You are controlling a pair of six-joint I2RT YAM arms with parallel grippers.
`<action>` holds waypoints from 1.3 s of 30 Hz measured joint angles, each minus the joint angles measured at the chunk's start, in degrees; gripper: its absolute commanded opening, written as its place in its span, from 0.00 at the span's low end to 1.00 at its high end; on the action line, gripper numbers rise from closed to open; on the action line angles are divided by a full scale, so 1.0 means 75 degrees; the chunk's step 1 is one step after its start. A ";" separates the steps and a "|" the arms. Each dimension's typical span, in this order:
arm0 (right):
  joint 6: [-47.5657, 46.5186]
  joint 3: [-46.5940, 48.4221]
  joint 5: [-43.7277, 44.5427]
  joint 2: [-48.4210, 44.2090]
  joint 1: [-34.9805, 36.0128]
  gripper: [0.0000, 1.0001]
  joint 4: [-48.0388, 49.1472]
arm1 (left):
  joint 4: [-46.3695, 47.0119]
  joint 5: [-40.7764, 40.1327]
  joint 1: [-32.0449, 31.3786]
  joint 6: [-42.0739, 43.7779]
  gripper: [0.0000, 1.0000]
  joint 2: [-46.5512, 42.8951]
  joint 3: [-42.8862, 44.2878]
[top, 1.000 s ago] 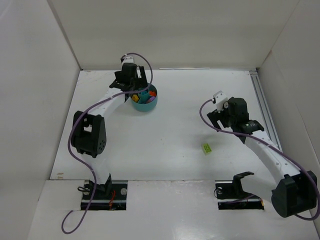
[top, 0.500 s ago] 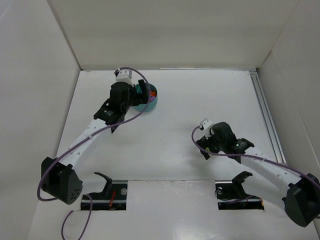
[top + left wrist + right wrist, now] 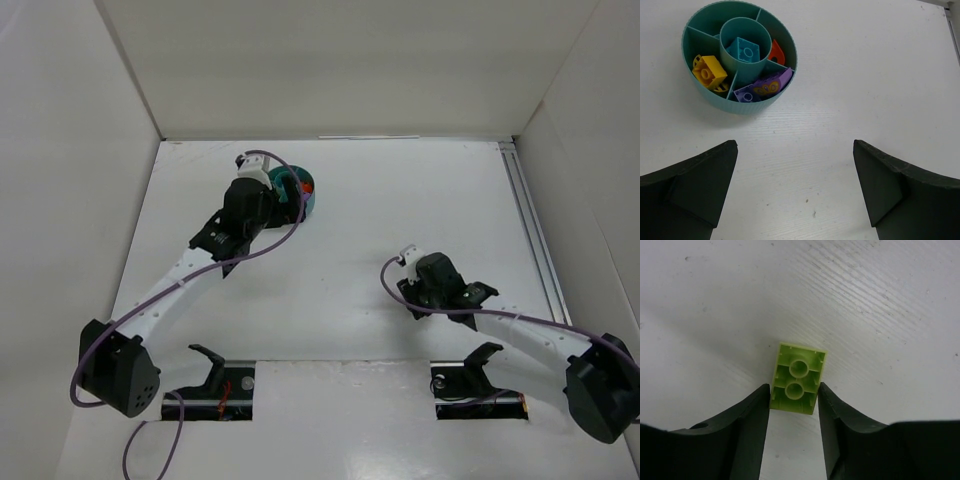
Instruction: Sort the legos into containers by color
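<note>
legos in the one teal dish point(image 3: 742, 106) number five by my count: one teal brick point(image 3: 745, 50) in the centre cup, one yellow brick point(image 3: 709, 71) with perhaps a second yellow bit half hidden beneath it, one orange piece point(image 3: 777, 52), and two purple pieces point(image 3: 771, 85) sharing a wedge. one lime green brick point(image 3: 797, 377) lies underside up on the bench point(image 3: 865, 300), the right end effector point(image 3: 794, 389) closing on it. left end effector point(image 3: 795, 150) hovers near the dish, fingers wide apart.

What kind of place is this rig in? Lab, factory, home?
Likely a lab test cell: white panel walls boxing a white table, two arms bolted at its edge, toy bricks in a teal dish.
</note>
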 measured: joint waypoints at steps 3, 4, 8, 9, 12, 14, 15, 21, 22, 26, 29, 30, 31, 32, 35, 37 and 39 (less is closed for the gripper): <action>0.0073 0.0000 0.0128 0.0003 0.0047 0.34 0.0041 | 0.0000 0.0102 -0.0140 -0.0029 1.00 -0.0015 0.0000; 0.0096 0.0000 0.0152 0.0003 0.0055 0.30 0.0055 | 0.0000 0.0140 -0.0213 -0.0032 1.00 -0.0015 0.0000; 0.0047 0.0000 0.0236 -0.0058 0.0163 0.22 0.0117 | 0.0012 0.0501 -0.0498 -0.0044 1.00 -0.0015 0.0000; -0.0026 0.0000 0.0230 -0.0125 0.0227 0.22 0.0131 | 0.0032 0.0659 -0.0560 -0.0047 1.00 -0.0015 -0.0009; -0.0379 0.0000 0.0125 -0.0452 0.0411 0.20 0.0230 | 0.0321 0.1425 -0.0755 -0.0012 1.00 -0.0015 -0.0140; -0.0685 0.0003 0.0017 -0.0752 0.0560 0.20 0.0417 | 0.0638 0.2101 -0.0901 0.0020 1.00 -0.0003 -0.0318; -0.0848 0.0006 -0.0052 -0.0933 0.0632 0.20 0.0536 | 0.0778 0.2500 -0.0994 0.0044 1.00 0.0026 -0.0405; -0.1667 0.0300 -0.0600 -0.1909 0.0851 0.22 0.1201 | 0.1533 0.4345 -0.1655 0.0070 0.96 0.0650 -0.0603; -0.1778 0.0361 -0.0688 -0.2031 0.0857 0.22 0.1326 | 0.1638 0.4520 -0.1734 0.0064 0.95 0.0764 -0.0603; -0.2090 0.0560 -0.0927 -0.2259 0.0866 0.23 0.1655 | 0.1871 0.4983 -0.2063 0.0061 0.92 0.1239 -0.0595; -0.2238 0.0603 -0.1072 -0.2261 0.0918 0.23 0.1836 | 0.1961 0.5126 -0.2229 0.0000 0.90 0.1536 -0.0548; -0.2264 0.0603 -0.1125 -0.2264 0.0935 0.24 0.1874 | 0.1990 0.5167 -0.2259 -0.0044 0.90 0.1617 -0.0525; -0.2296 0.0603 -0.1172 -0.2261 0.0944 0.24 0.1900 | 0.2072 0.5196 -0.2267 -0.0090 0.88 0.1684 -0.0507; -0.2308 0.0603 -0.1218 -0.2261 0.0950 0.24 0.1918 | 0.2119 0.5202 -0.2276 -0.0114 0.88 0.1740 -0.0481; -0.2352 0.0603 -0.1282 -0.2261 0.0997 0.24 0.1941 | 0.2241 0.5211 -0.2276 -0.0224 0.88 0.1795 -0.0417; -0.2363 0.0603 -0.1355 -0.2261 0.1003 0.24 0.1967 | 0.2308 0.5225 -0.2276 -0.0283 0.88 0.1807 -0.0358; -0.2384 0.0603 -0.1411 -0.2264 0.1005 0.24 0.2037 | 0.2387 0.5228 -0.2279 -0.0338 0.86 0.1848 -0.0286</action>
